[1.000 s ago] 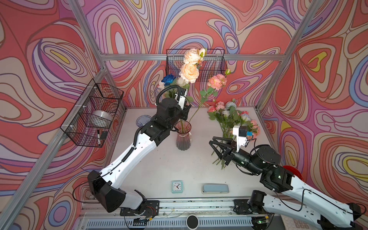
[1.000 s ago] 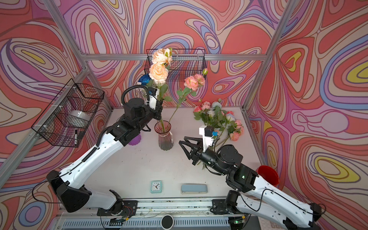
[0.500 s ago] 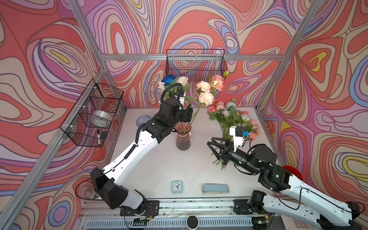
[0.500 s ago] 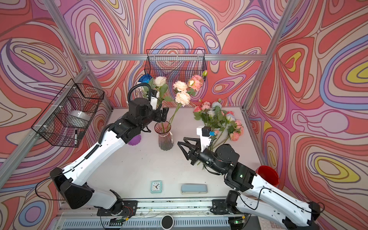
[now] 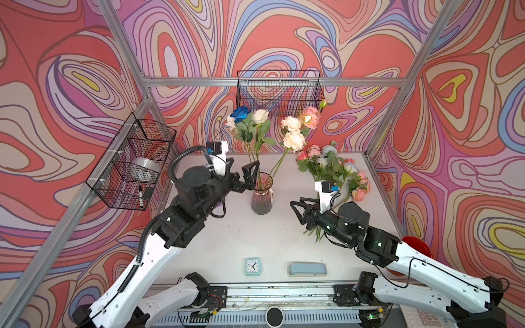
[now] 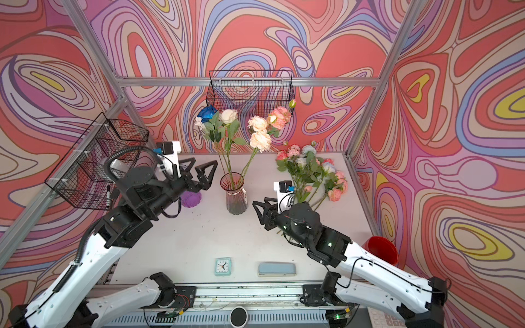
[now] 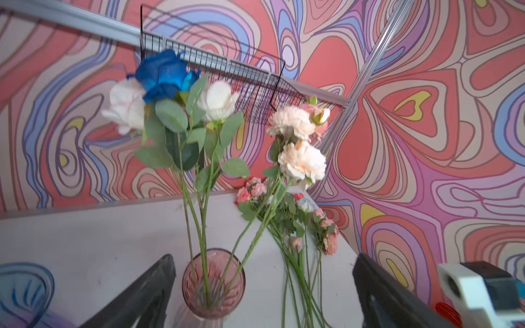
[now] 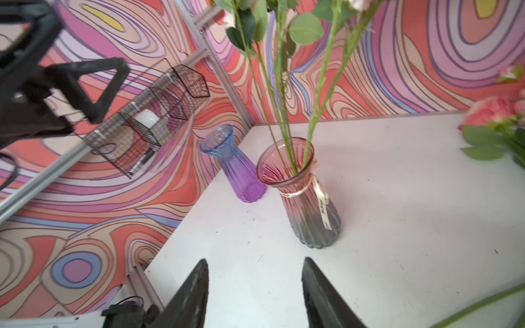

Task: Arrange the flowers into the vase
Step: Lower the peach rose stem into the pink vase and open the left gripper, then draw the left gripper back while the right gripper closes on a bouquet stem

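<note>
Entry, both arms over the white table point(image 6: 184, 241).

The left gripper point(image 6: 204, 164) is seen with jaws set wide apart; nothing is held between them. The pink vase point(image 6: 235, 196) stands upright just ahead of its fingertips. Whether a finger touches the stems cannot be told. The flowers in the vase point(image 5: 260, 116) are counted at about six stems, with dark blue, cream, peach and pink heads, fanned out well above the rim and above this gripper. In the left wrist view the vase mouth is framed between the two fingers point(image 7: 147, 295).

The right gripper point(image 5: 297, 202) is seen with jaws partly apart, and the gap is empty in the right wrist view. The pink vase is found ahead of it, well apart. The loose flowers point(image 5: 326, 166) are laid flat on the table behind this gripper, with their stem ends passing under its wrist.

A purple vase point(image 6: 191, 198) is noted below the left gripper's wrist.
</note>
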